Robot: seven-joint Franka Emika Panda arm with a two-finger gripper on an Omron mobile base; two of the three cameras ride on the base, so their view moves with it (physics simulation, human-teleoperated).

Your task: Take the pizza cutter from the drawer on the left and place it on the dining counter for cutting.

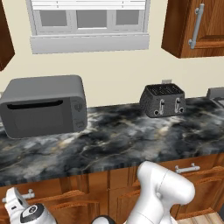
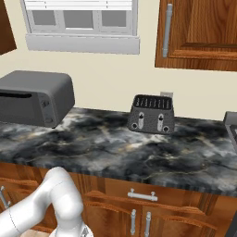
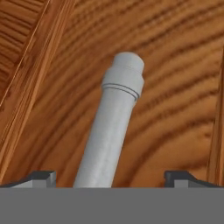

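Observation:
My gripper (image 3: 111, 178) is open, and its two dark fingertips (image 3: 43, 177) stand wide apart on either side of a silver bar handle (image 3: 114, 122). The bar runs up between them without touching either one. Behind it lies the reddish-brown wood front of the drawer (image 3: 175, 87), seen very close. In the left base view my wrist (image 1: 33, 214) sits low at the bottom left, next to a silver handle (image 1: 19, 195) on the drawer row under the counter. The pizza cutter is hidden. The dining counter is out of view.
The marbled wall counter (image 1: 118, 140) carries a grey microwave (image 1: 43, 105) on the left and a dark toaster (image 1: 162, 100) on the right. Another drawer handle (image 2: 142, 195) sits further right. Upper cabinets (image 2: 203, 32) hang above, and a window (image 1: 87, 19) is at the back.

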